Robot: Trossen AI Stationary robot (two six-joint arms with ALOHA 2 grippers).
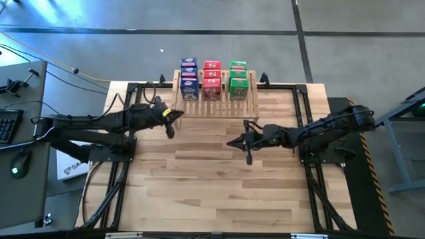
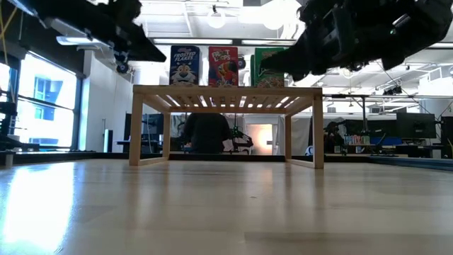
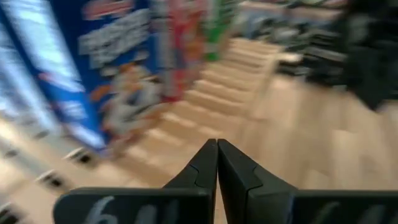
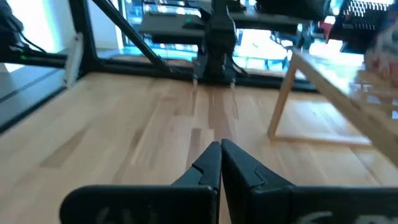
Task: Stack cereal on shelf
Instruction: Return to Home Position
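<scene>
The wooden shelf (image 1: 214, 99) stands on its side legs at the table's far edge. On its slatted top stand the cereal boxes in three rows: blue (image 1: 189, 76), red (image 1: 212, 78) and green (image 1: 238, 78). In the low view the front boxes show upright: blue (image 2: 184, 65), red (image 2: 223, 66), green (image 2: 267, 66). My left gripper (image 1: 179, 116) is shut and holds nothing; it hovers by the shelf's near left corner, with the blue box (image 3: 93, 74) close ahead. My right gripper (image 1: 230, 143) is shut and holds nothing, above the middle of the table, nearer than the shelf.
The bare wood tabletop (image 1: 212, 192) stretches from the shelf to the near edge. Black frame rails (image 1: 302, 113) run along the table's sides. A desk with a keyboard and mouse (image 1: 16, 166) stands left of the table. A person (image 2: 207, 133) sits beyond the shelf.
</scene>
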